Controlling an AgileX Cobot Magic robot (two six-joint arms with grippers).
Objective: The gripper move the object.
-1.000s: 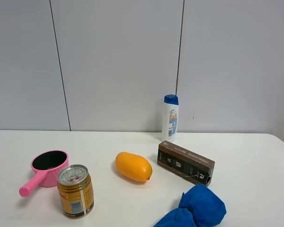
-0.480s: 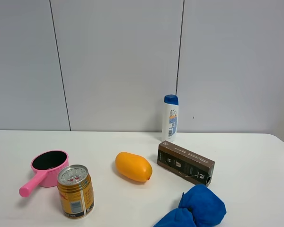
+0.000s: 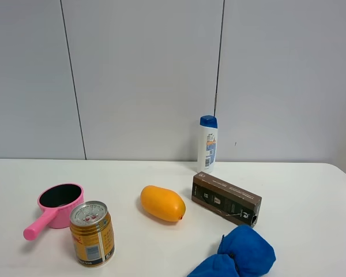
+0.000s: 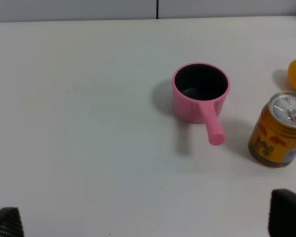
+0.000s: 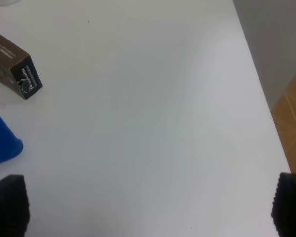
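White counter [image 3: 311, 190] | both hands spread wide, holding nothing, only fingertips [image 4: 288, 212] [image 5: 10, 205] visible | mango [image 3: 162, 203] lies untouched, cropped in left wrist view

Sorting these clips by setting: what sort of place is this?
Probably a lab or test bench, not a home: a bare white table against plain grey wall panels, with unrelated items set out: a mango, drink can and shampoo bottle.

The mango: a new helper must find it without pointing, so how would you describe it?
On the white table, look near the middle, between the gold drink can to the left and the dark brown box to the right. The mango lies there on its side, the only smooth, orange-yellow oval.
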